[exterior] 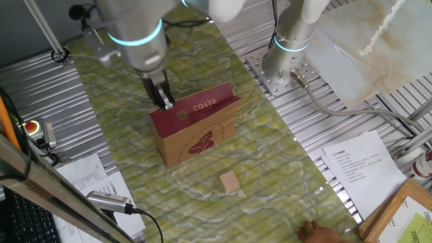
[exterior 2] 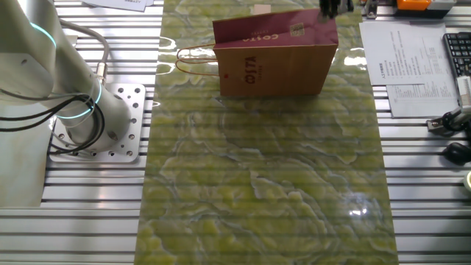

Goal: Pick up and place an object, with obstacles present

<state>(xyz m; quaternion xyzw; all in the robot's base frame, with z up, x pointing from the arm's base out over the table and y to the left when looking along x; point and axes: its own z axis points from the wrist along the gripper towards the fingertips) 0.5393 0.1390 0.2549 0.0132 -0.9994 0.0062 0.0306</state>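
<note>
Jaws nearly closed, empty, gripper [exterior: 165, 101] at paper bag [exterior: 196, 131] bottom end: lift clear, open, descend squarely over wooden cube [exterior: 229, 181].

Bag lies on its side mid-desk [exterior: 270, 169], the tool [exterior: 164, 101] at its bottom end. Cube [exterior: 229, 181] lies apart in front of it, open mat on every side.

Green marbled mat [exterior 2: 265, 184] over ribbed metal table [exterior 2: 427, 206].
</note>
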